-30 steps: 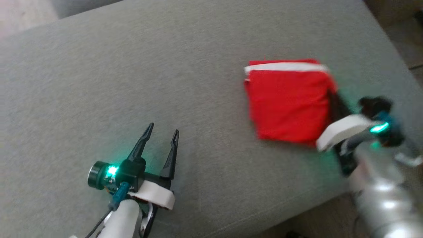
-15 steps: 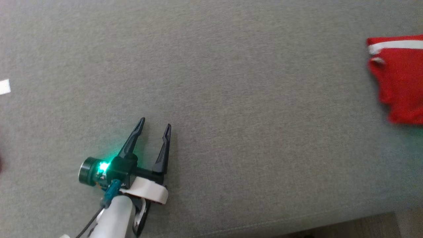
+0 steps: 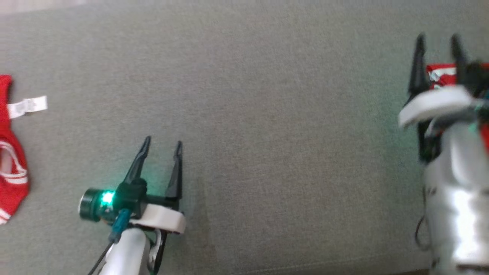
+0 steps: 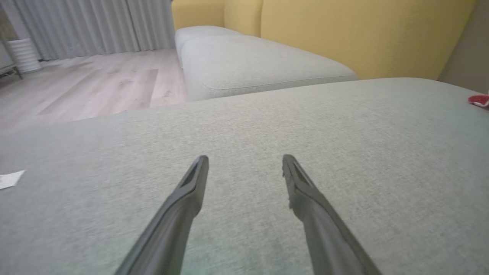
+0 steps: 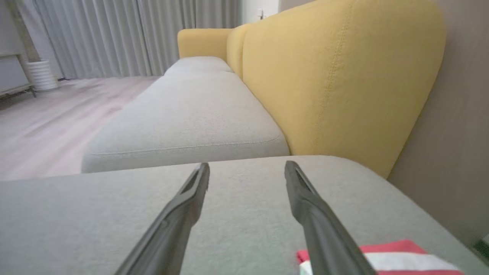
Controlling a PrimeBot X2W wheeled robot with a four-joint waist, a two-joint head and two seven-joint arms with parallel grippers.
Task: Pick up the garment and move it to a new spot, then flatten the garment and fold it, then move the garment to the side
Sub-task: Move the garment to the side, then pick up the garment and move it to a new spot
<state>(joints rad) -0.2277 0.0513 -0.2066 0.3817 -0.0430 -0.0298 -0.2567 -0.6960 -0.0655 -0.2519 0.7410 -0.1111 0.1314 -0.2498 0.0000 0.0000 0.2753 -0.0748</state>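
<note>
The garment (image 3: 439, 73) lies folded, red with a white band, at the right edge of the head view, and its far edge (image 5: 397, 256) shows low in the right wrist view. My right gripper (image 3: 437, 37) hovers over it, open and empty, with the fingers (image 5: 247, 164) spread above the grey cushion. A red sliver of the garment (image 4: 479, 100) sits far right in the left wrist view. At the lower left, well away from it, my left gripper (image 3: 163, 141) stands open and empty, its fingers (image 4: 245, 157) over bare cushion.
The wide grey cushion (image 3: 267, 114) carries everything. A second red cloth with white trim (image 3: 11, 168) and a white care tag (image 3: 28, 105) lies at its far left edge. A yellow sofa back (image 5: 324, 76), another grey seat (image 5: 183, 114) and wooden floor (image 4: 76, 88) lie beyond.
The right gripper has opened, let go of the folded garment and now points up over it. The head camera has swung left, bringing the second red cloth into view. The left gripper has moved a short way over the cushion.
</note>
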